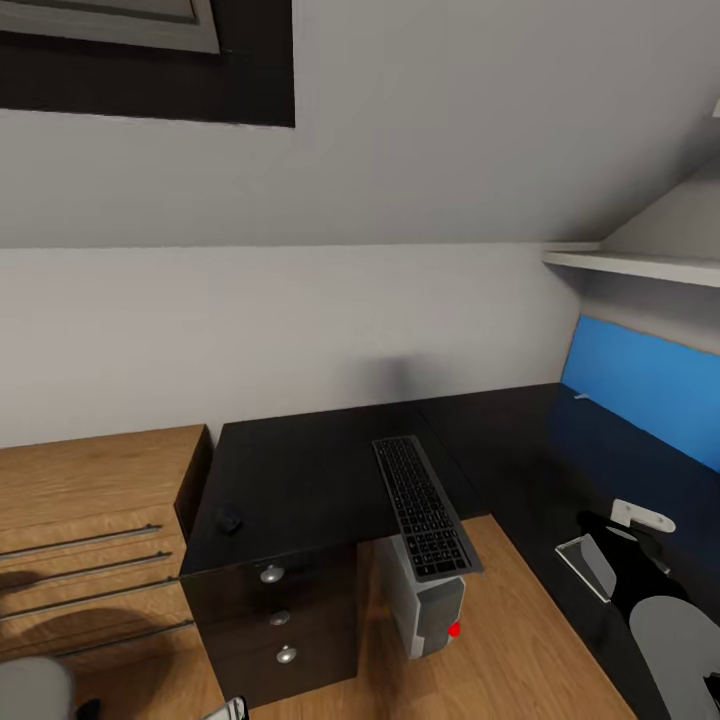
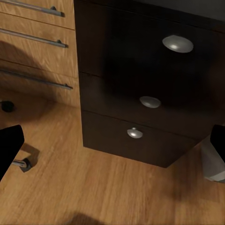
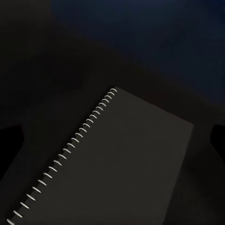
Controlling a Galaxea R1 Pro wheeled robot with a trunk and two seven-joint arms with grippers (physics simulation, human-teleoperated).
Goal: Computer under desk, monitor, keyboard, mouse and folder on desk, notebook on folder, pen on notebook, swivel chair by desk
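The left hand (image 2: 112, 145) is wide apart, its 2 dark fingertips (image 2: 9, 145) at opposite edges of the left wrist view with nothing between them. Ahead of it stands the black drawer unit (image 2: 140, 89) of the tabletop (image 1: 300, 470), with 3 round silver knobs (image 2: 150, 101), and just beside that unit the light-grey computer (image 2: 214, 161) rests on the wooden floor (image 2: 93, 187). Off to its other side are the wooden chest of drawers (image 2: 33, 51) and a castor (image 2: 24, 164) of the swivel chair.

The right hand (image 3: 112, 136) is also wide, both fingertips dark at the frame edges, holding nothing. Directly beneath it lies the notebook (image 3: 122, 159) with its white spiral binding, flat on the glossy black tabletop; in the head view the notebook (image 1: 590, 565) sits near that arm's pale parts.

The keyboard (image 1: 425, 505) lies on the tabletop well apart from the right hand, its near end overhanging the edge above the computer (image 1: 425, 600). The mouse (image 1: 230, 520) sits on the tabletop above the drawer unit. A blue panel stands against the wall beyond the right hand
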